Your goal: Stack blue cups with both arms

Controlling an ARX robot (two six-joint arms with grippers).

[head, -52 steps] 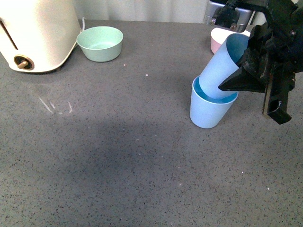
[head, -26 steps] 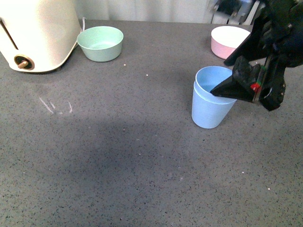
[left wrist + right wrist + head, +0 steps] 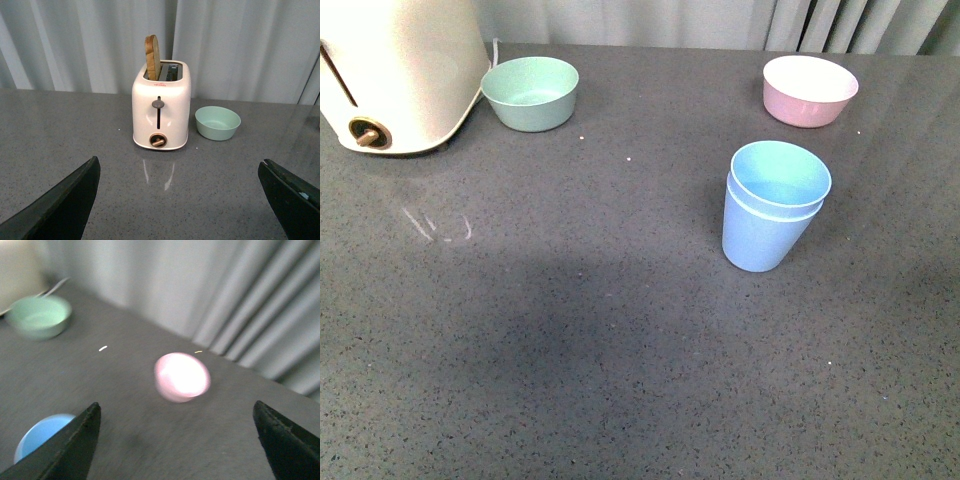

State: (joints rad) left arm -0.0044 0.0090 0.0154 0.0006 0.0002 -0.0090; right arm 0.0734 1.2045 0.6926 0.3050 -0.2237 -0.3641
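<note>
Two light blue cups (image 3: pixel 772 205) stand nested upright, one inside the other, on the grey table right of centre in the front view. Neither arm shows in that view. In the blurred right wrist view a blue cup rim (image 3: pixel 42 435) peeks out beside one finger, and my right gripper (image 3: pixel 182 447) is open over bare table with nothing between its fingers. My left gripper (image 3: pixel 182 200) is open too, well apart from the cups, facing the toaster with nothing held.
A cream toaster (image 3: pixel 395 70) (image 3: pixel 161 107) with a slice of bread (image 3: pixel 152 57) stands at the back left. A mint-green bowl (image 3: pixel 531 92) (image 3: pixel 217 122) (image 3: pixel 39 316) sits beside it. A pink bowl (image 3: pixel 810 90) (image 3: pixel 181 376) sits behind the cups. Grey curtains hang behind the table.
The tilted cup dropped upright into the other cup. My right gripper let go of it and drew back out of the front view.
</note>
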